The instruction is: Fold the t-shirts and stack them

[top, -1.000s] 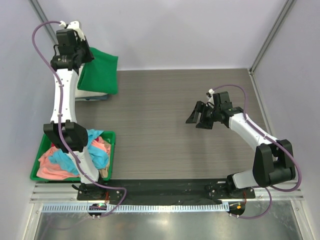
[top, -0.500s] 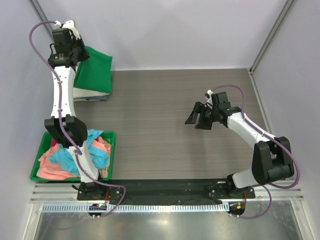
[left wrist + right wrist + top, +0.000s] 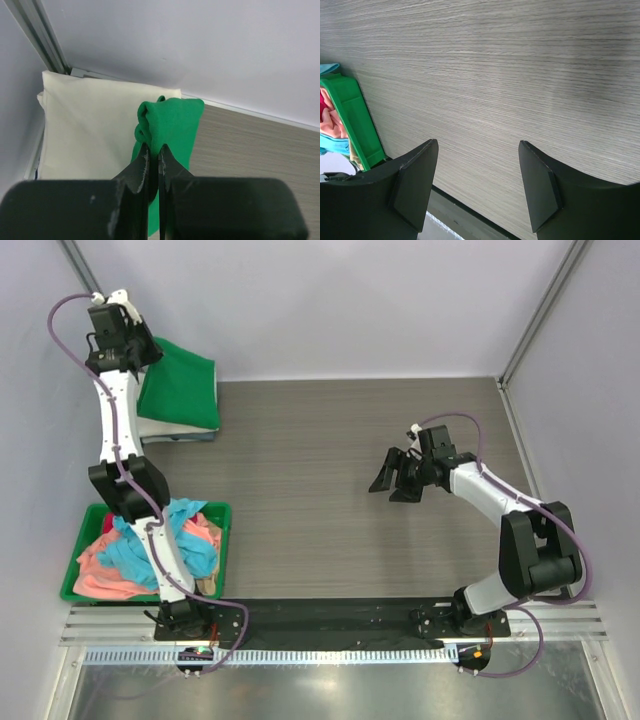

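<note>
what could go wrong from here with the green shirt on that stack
The left gripper pinches only a bunched bit of the green t-shirt, so it may slip out or land crumpled. It sits toward one side of the cream-white t-shirt, so the stack may end up uneven. The right gripper is open, far away, unable to steady anything.

The top external view looks steeply down from behind the arm bases over the whole surface (image 3: pixel 320 470). The left wrist view hugs its jaws, facing the far-left corner — the right wrist view skims the surface toward the green bin (image 3: pixel 357 122), also seen from above.
</note>
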Controlling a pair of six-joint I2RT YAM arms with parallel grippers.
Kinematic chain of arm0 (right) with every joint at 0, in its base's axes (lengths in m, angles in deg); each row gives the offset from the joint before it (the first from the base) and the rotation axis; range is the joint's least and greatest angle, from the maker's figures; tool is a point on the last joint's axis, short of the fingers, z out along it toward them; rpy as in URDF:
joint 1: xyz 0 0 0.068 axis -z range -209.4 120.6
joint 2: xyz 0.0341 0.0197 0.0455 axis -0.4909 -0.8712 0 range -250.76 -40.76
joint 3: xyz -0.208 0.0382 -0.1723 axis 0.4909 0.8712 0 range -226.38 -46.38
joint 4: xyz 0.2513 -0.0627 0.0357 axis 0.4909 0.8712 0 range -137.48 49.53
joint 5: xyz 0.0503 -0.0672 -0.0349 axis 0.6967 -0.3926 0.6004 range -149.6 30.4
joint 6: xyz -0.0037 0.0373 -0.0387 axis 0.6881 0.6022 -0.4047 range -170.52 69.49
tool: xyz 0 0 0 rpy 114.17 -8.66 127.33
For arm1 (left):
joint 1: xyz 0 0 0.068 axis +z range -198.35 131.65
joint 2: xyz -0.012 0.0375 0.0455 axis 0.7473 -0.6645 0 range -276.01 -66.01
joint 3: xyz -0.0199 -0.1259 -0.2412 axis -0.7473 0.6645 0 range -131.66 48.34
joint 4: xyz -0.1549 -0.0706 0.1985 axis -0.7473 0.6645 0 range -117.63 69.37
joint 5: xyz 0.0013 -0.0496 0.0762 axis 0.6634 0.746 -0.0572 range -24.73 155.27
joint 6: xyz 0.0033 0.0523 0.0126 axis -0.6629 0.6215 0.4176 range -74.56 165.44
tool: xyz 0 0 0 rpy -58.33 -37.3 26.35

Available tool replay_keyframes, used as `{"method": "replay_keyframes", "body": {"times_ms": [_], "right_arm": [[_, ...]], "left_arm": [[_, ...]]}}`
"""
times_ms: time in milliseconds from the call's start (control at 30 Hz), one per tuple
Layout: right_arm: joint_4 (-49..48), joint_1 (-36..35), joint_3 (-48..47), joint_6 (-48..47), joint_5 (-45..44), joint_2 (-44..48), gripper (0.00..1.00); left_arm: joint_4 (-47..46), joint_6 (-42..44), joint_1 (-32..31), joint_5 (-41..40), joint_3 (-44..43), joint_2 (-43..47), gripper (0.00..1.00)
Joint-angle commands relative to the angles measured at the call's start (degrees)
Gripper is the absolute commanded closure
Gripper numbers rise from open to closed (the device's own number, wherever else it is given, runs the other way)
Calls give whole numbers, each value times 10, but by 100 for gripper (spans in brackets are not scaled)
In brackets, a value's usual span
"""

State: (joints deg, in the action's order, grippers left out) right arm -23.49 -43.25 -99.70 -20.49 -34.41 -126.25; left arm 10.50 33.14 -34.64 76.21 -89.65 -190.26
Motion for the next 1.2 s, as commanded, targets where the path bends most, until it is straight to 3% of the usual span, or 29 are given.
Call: {"method": "replay_keyframes", "body": {"times_ms": [0,233,300,400,433,467,500,533,733,833,1167], "right_arm": [[-14,-5,3,-9,-8,-5,29],[-15,-11,7,-13,-13,-33,29],[-14,-12,6,-15,-14,-42,29],[-14,-13,6,-15,-15,-53,29],[-13,-14,7,-15,-15,-54,29],[-13,-15,7,-16,-15,-56,29],[-13,-17,7,-17,-14,-57,29],[-13,-17,6,-17,-15,-59,29],[-11,-26,3,-16,-13,-48,29],[-8,-34,0,-18,-15,-38,29],[-6,-54,1,-21,-29,-5,29]], "left_arm": [[-67,-7,19,19,-28,-20,100],[-145,-32,54,40,-81,-109,99],[-172,-42,67,39,-85,-141,95],[-221,-54,75,16,-97,-191,81],[-220,-55,76,-4,-105,-201,66],[-212,-64,76,-27,-112,-211,26],[-199,-68,76,-48,-114,-215,9],[-179,-68,76,-78,-108,-210,1],[-155,-68,74,-145,-6,-126,0],[-136,-76,71,-181,3,-96,0],[-71,-78,17,-259,126,79,0]]}}
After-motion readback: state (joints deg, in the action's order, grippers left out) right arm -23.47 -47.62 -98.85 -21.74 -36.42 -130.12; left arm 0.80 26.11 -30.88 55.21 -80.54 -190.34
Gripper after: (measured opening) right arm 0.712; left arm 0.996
